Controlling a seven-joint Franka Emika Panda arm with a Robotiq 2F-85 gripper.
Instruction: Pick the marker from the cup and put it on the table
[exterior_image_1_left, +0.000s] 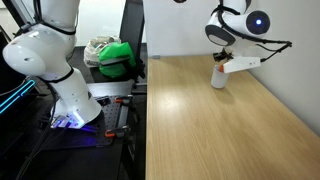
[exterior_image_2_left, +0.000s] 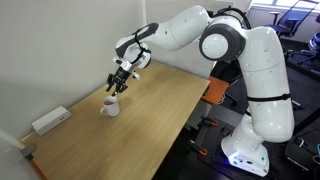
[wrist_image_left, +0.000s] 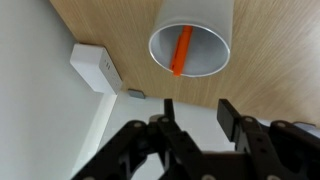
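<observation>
A small white cup (wrist_image_left: 191, 40) stands on the light wood table (wrist_image_left: 270, 60), with the orange-red marker (wrist_image_left: 181, 50) leaning inside it. In the wrist view my gripper (wrist_image_left: 198, 112) hangs above the cup, its dark fingers (wrist_image_left: 228, 115) partly drawn in but still apart, with nothing between them. In both exterior views the gripper (exterior_image_2_left: 117, 88) hovers just over the cup (exterior_image_2_left: 110, 107) near the table's far end. There the cup (exterior_image_1_left: 218, 77) shows a bit of red at its top, under the gripper (exterior_image_1_left: 222, 50).
A white box-shaped base (wrist_image_left: 92, 67) lies at the table edge by the wall, also seen in an exterior view (exterior_image_2_left: 50, 121). A small grey piece (wrist_image_left: 135, 93) sits beside it. A green bag (exterior_image_1_left: 118, 57) lies off the table beyond the robot stand.
</observation>
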